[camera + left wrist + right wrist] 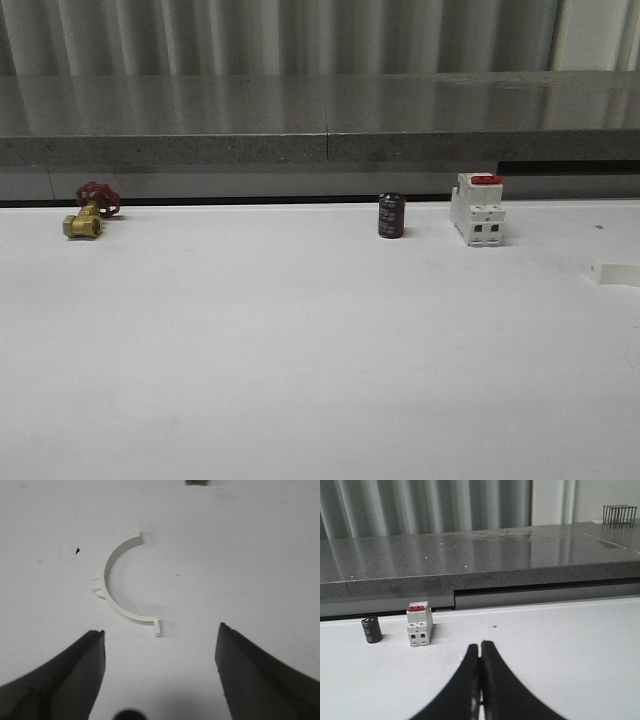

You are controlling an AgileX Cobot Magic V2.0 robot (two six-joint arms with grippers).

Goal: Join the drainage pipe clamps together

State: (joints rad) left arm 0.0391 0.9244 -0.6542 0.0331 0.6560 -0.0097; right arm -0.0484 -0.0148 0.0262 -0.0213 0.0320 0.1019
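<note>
Showing: a white tabletop (pixel 300 350) backed by a grey stone ledge (pixel 320 130), with small items along its far edge.
Far left: a brass valve (pixel 88 215) with a red handwheel lies on its side near the back edge.
Centre right: a short black cylinder (pixel 391 216) stands upright; it appears again in the right wrist view, beside the breaker.
Right of the cylinder: a white breaker (pixel 477 210) with a red switch on top stands upright, near the cylinder but not touching it.
Right edge: a small flat white piece (pixel 612 274) lies on the tabletop, cut off by the frame; what it is cannot be told.
Left hand (pixel 160 650): seen from its wrist camera, its two dark fingers are spread wide apart and grip nothing.
Clamp half (pixel 117 587): one white semicircular half-ring lies flat on the tabletop just beyond the left hand's fingertips, touching neither finger. Flat tabs mark both ends, a small lug sits on its outer curve, and a brass scrap shows at the frame edge beyond it.
Right hand (pixel 480 650): its two dark fingers are pressed together with nothing between them, pointing toward the breaker and cylinder.
</note>
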